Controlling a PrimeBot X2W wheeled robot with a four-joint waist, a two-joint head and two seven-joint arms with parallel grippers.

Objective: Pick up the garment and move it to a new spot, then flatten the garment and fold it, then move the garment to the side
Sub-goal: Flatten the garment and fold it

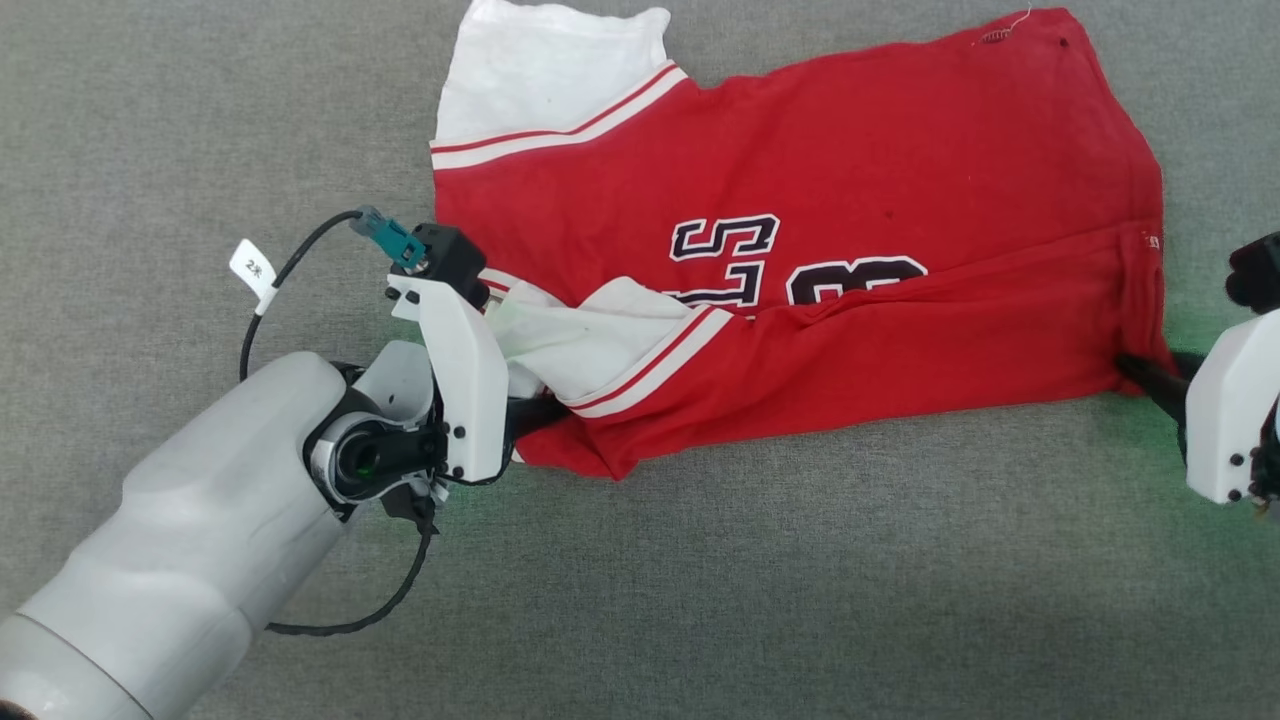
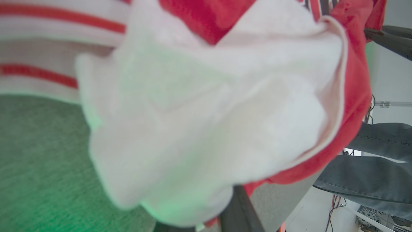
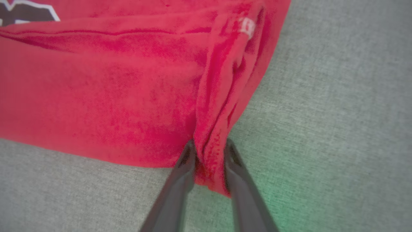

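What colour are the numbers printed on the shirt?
The numbers are black with a white outline, on the red shirt. The head view shows them best.

Head view: bright, even, diffuse light and sharp focus, only faint soft shadows under the left arm (image 1: 180,520) and the shirt's (image 1: 800,230) near edge, plus a green glow on the surface (image 1: 1130,440) at far right. Left wrist view: sleeve (image 2: 209,122) right at the lens, badly out of focus, strong green cast lower left. Right wrist view: mildly soft, right gripper's fingers (image 3: 173,193) blurred at the bottom edge, faint green tint lower right.
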